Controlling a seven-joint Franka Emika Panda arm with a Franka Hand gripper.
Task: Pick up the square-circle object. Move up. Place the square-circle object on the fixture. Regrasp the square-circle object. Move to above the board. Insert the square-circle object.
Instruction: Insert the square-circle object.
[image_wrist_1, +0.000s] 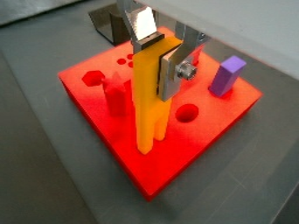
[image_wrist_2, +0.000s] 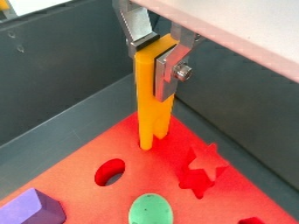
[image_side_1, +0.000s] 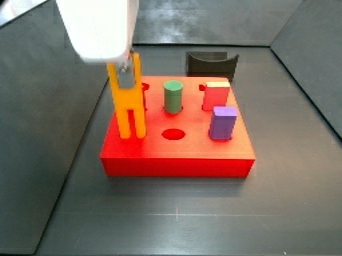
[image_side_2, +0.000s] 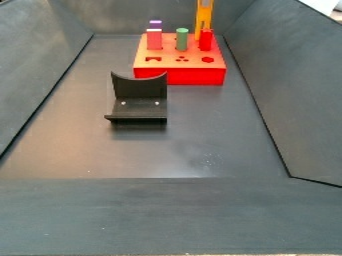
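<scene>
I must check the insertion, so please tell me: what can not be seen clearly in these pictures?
- Prong tips of the yellow piece, held by the gripper over the red board: no view shows whether they have entered a hole.
- Board holes: too small in a side view.
- Black fixture: cut off by the gripper in a wrist view.

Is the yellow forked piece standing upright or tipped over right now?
Upright: the yellow piece hangs vertically, prongs down on the red board, clamped at its top by the end effector.

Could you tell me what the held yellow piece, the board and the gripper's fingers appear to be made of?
The square-circle object, shut in the gripper over the board, looks like matte yellow-orange plastic: uniform colour, no glare. The board looks like similar red plastic. The fingers look like bare metal: flat, silver, reflective.
</scene>
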